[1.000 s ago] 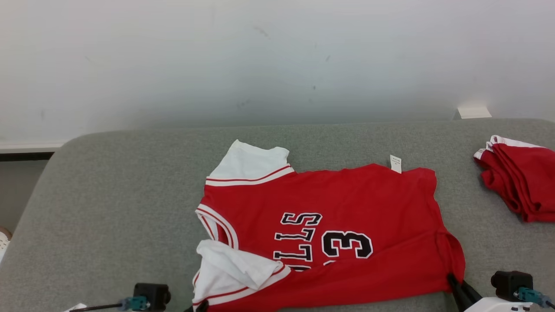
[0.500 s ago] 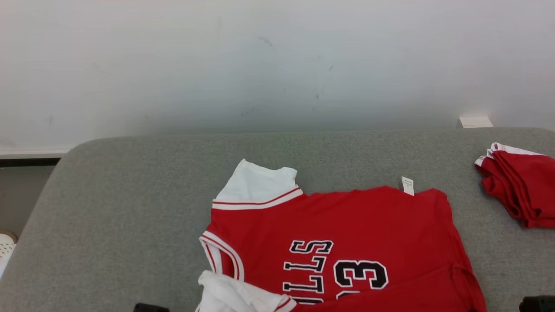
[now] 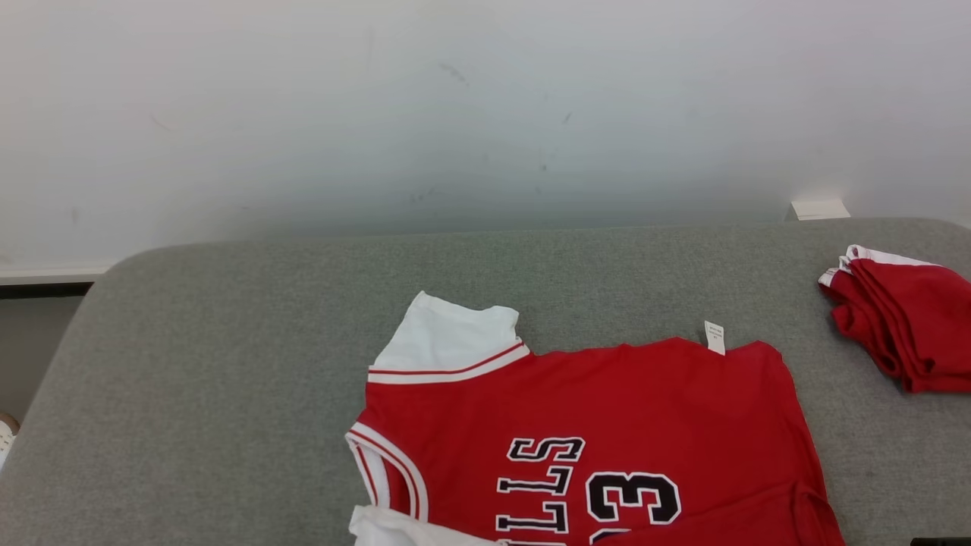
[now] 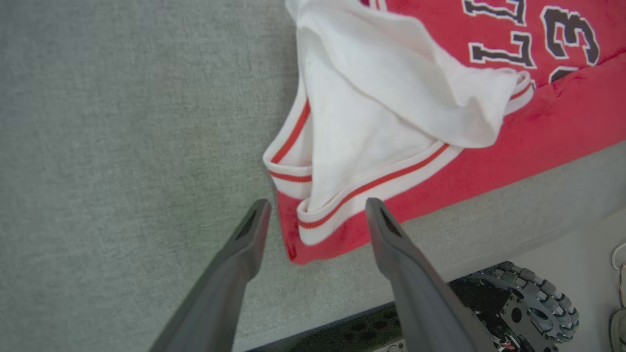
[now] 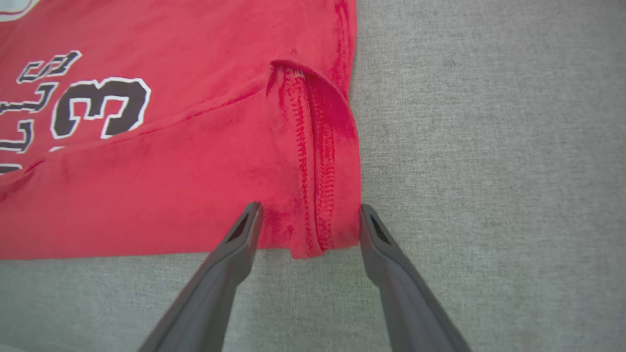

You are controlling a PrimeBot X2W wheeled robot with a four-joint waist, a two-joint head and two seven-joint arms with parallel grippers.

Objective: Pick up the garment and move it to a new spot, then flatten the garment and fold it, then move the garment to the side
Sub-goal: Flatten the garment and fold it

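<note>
White wall (image 3: pixel 485 114) behind, matte, a few dark scuffs. Grey fabric-topped bench (image 3: pixel 227 341), rounded far corners, far edge along the wall. Small white block (image 3: pixel 819 208) near far right corner. Pale floor (image 4: pixel 587 234) below near edge. Soft, even light.

Red jersey (image 3: pixel 592 425) — spread, partly folded.

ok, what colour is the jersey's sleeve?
The sleeve is white with red stripes; best in left wrist view.

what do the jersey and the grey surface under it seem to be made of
Jersey: soft matte knit, likely cotton or polyester; it creases and shows a stitched hem. Grey surface: woven upholstery-like fabric, matte, with a fine speckled weave.
</note>
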